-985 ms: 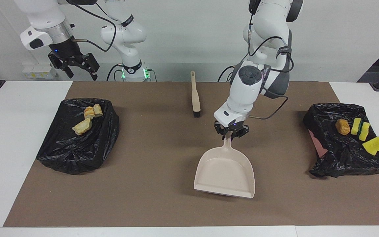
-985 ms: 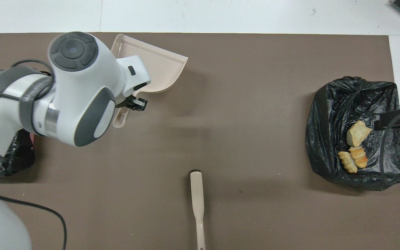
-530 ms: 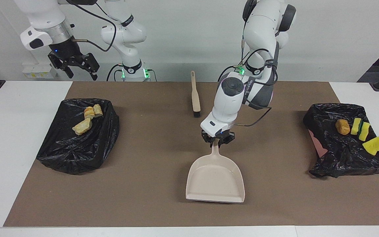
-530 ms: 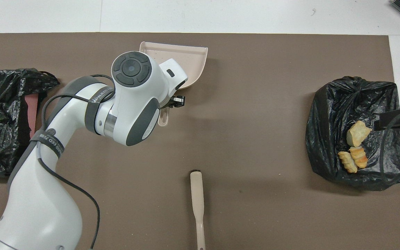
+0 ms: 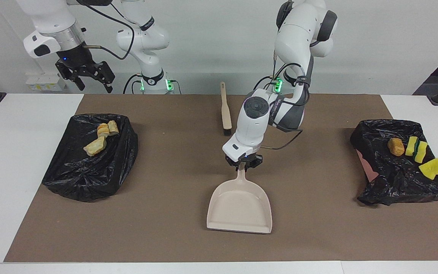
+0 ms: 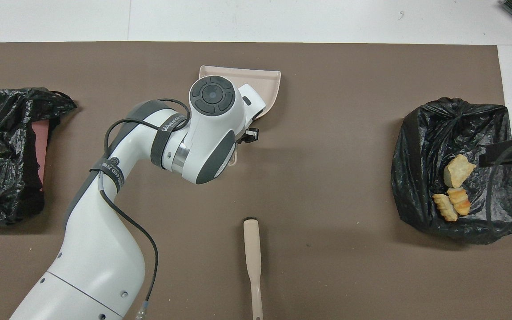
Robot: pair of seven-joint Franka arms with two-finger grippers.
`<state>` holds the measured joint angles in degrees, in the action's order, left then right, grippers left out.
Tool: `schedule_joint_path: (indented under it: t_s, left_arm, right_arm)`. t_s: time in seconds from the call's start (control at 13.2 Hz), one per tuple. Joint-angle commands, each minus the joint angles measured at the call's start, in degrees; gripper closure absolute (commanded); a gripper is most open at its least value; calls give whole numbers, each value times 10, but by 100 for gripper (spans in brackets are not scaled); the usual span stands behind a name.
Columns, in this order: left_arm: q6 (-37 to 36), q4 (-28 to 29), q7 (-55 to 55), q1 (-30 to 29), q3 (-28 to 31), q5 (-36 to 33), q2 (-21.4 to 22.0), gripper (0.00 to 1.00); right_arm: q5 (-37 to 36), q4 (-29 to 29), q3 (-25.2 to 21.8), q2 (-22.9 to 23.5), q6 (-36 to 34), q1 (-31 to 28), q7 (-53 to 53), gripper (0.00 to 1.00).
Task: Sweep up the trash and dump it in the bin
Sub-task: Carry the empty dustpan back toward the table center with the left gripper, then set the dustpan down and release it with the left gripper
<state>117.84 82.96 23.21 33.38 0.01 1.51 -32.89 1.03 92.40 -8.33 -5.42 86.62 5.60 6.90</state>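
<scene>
The brown mat [image 5: 173, 179] covers most of the table under me. My left arm [image 5: 276, 110] reaches out from its base over the middle of the mat, elbow raised high, wrist pointing down. My right arm [image 5: 51, 26] waits raised at its own end, above the table's edge.

At the right arm's end of the mat sits a bin lined with a black bag [image 5: 89, 160]; another black-bagged bin [image 5: 397, 171] sits at the left arm's end, a pink edge showing under its plastic.

The beige dustpan [image 5: 240, 207] is held just above the mat's middle, mouth away from me, handle toward me. My left gripper [image 5: 243, 163] is pinching that handle near its top. The beige brush [image 5: 225, 112] lies nearer to me than the dustpan, apart from it, bristles pointing away from me.

My right gripper [image 5: 89, 78] hangs with its fingers spread, holding nothing.

The trash is in the bags: golden bread chunks [image 5: 100, 139] in the right arm's bin, a brown lump [image 5: 395, 146] and yellow-and-green sponge pieces [image 5: 422, 158] on the other.

The facing view shows the grip on the handle; from overhead my own wrist hides it, and the sponges fall outside that view.
</scene>
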Motion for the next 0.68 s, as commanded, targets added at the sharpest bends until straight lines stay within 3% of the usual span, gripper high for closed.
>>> schedule_joint_path:
  t_s: [0.0, 0.23, 0.3, 0.38, 0.61]
  left_arm:
    - [-11, 19, 20, 13, 10, -2, 13, 68]
    - [-18, 20, 20, 4, 16, -4, 25, 28]
    - [-29, 28, 19, 2, 19, -5, 43, 6]
    - [-32, 50, 12, -3, 28, -5, 70, 0]
    - [-36, 99, -26, -55, 32, -16, 149, 0]
  right_arm:
    - [11, 6, -4, -7, 0, -1, -8, 0]
    - [11, 6, -4, -7, 0, -1, -8, 0]
    - [11, 6, -4, -7, 0, -1, -8, 0]
    - [11, 6, -3, -7, 0, -1, -8, 0]
    - [11, 6, -3, -7, 0, -1, -8, 0]
